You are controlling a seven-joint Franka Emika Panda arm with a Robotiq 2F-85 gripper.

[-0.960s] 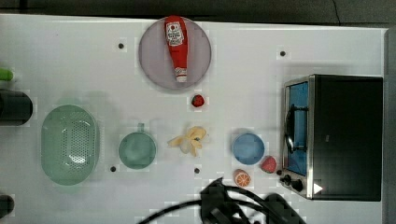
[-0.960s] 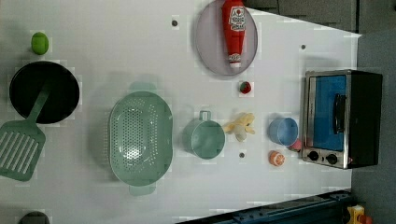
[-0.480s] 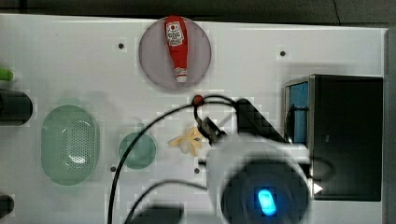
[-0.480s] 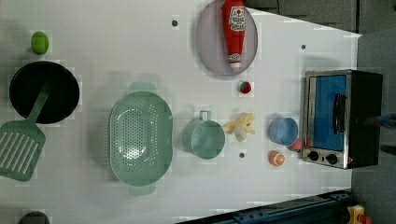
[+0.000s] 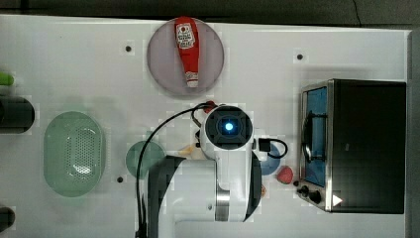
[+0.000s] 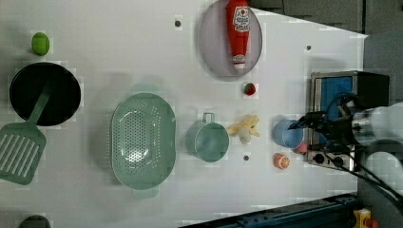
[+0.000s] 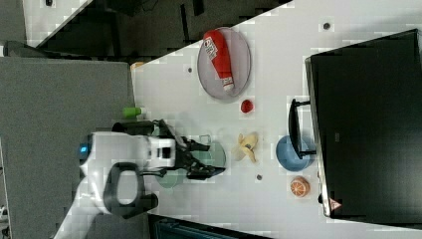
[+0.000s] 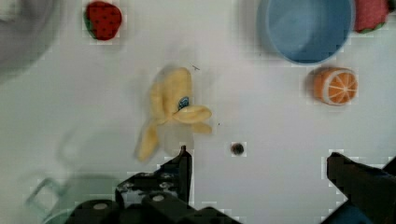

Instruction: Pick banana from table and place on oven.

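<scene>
The small pale yellow peeled banana (image 8: 173, 109) with splayed skin flaps lies on the large white flat tabletop (image 5: 74, 59), untouched. In the left view it sits between the teal handled cup (image 6: 207, 140) on the left view's left and the light blue bowl (image 6: 287, 134) on the left view's right, with the red strawberry (image 6: 249, 89) a little way off.

The black two-fingered gripper (image 8: 257, 163) hangs over the tabletop with its fingers spread wide apart and nothing between them. In the wrist view the banana lies just beyond the tip of one finger (image 8: 183, 164), off to that finger's side and not centred in the gap, so my judgement is that the gripper must shift toward the fruit before descending. The banana's long axis runs roughly in line with the fingers' reach, slightly slanted, so closing across its width looks feasible.

The boxy black-topped toaster oven (image 5: 369, 144) with its blue glass door stands well apart, past the bowl.

In the top view the white arm covers most of the banana, leaving a pale sliver (image 5: 188, 150), and part of the bowl. In the left view the gripper overlaps the oven front, so its height above the tabletop is hard to judge. The second finger (image 8: 364, 179) is cut off at the wrist view's edge
</scene>
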